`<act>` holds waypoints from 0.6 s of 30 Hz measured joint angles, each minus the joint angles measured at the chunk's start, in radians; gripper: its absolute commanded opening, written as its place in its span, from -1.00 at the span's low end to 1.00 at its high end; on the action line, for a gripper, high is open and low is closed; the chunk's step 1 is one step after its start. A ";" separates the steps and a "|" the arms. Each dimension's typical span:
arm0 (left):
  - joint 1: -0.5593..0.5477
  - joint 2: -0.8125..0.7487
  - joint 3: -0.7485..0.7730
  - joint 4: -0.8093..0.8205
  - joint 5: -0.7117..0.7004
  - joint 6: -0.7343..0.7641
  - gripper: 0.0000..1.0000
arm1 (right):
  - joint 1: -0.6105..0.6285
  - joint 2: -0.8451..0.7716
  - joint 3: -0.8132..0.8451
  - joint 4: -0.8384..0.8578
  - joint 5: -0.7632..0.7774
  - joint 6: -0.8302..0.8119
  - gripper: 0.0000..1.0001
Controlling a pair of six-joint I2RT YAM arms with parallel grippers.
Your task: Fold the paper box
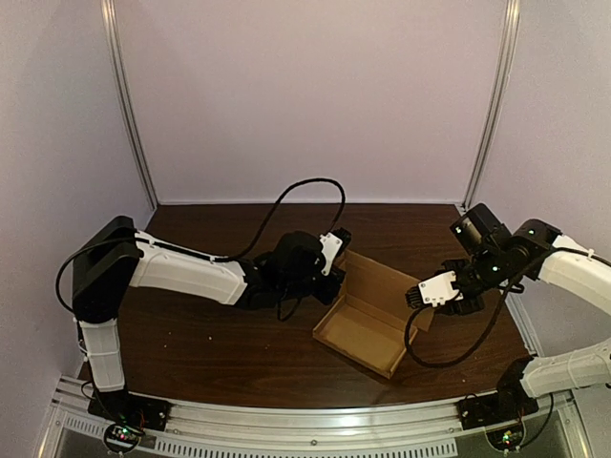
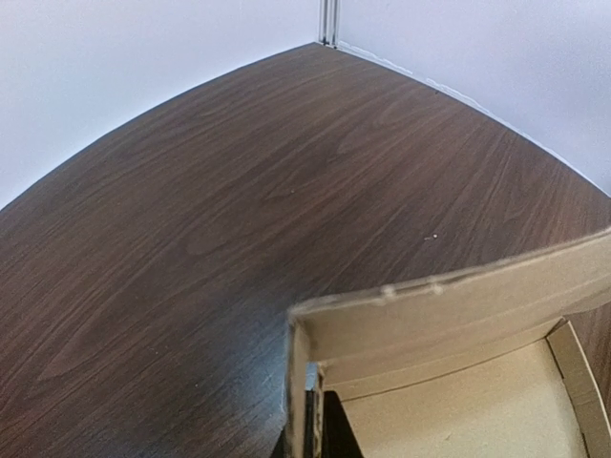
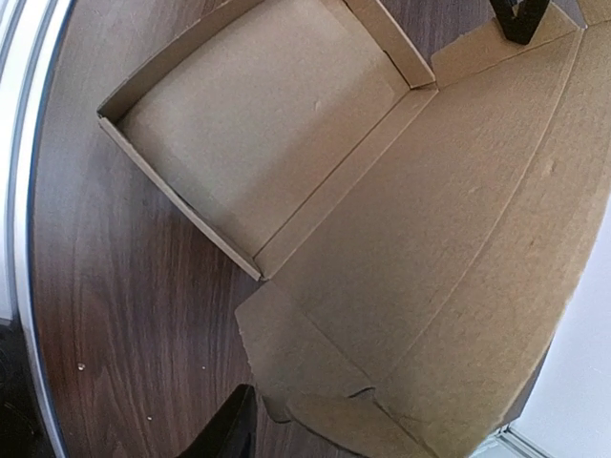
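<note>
1. The paper box point(image 1: 368, 315) lies open on the dark wooden table point(image 1: 210, 334). Its tray is toward the near rail point(image 1: 315, 425) and its lid panel reaches back. Open wood spreads to its left and behind.
2. The left gripper point(image 1: 334, 256) meets the lid's far left corner. Cardboard hides the fingers, so I cannot tell its grip.
3. The right gripper point(image 1: 418, 296) touches the lid's right flap. One dark finger point(image 3: 224, 434) shows beside it, and I cannot tell the jaw gap.

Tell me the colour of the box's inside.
Plain light tan box, unprinted; right wrist view shows it best.
</note>
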 measured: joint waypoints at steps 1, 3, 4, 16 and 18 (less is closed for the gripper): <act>0.000 0.000 0.000 0.000 0.000 0.001 -1.00 | 0.000 0.000 0.000 -0.003 0.011 -0.011 -0.13; 0.000 0.000 0.000 0.000 0.000 0.002 -1.00 | 0.000 0.002 0.000 -0.010 0.037 -0.036 -0.12; 0.000 0.000 0.000 0.000 0.000 0.002 -1.00 | 0.000 0.002 0.000 -0.012 0.044 -0.045 -0.12; 0.000 0.000 0.004 -0.006 0.000 0.010 -1.00 | 0.001 0.012 0.000 -0.002 0.098 -0.104 -0.14; 0.000 0.002 0.006 -0.007 0.001 0.010 -1.00 | 0.001 0.016 0.000 0.016 0.085 -0.092 -0.13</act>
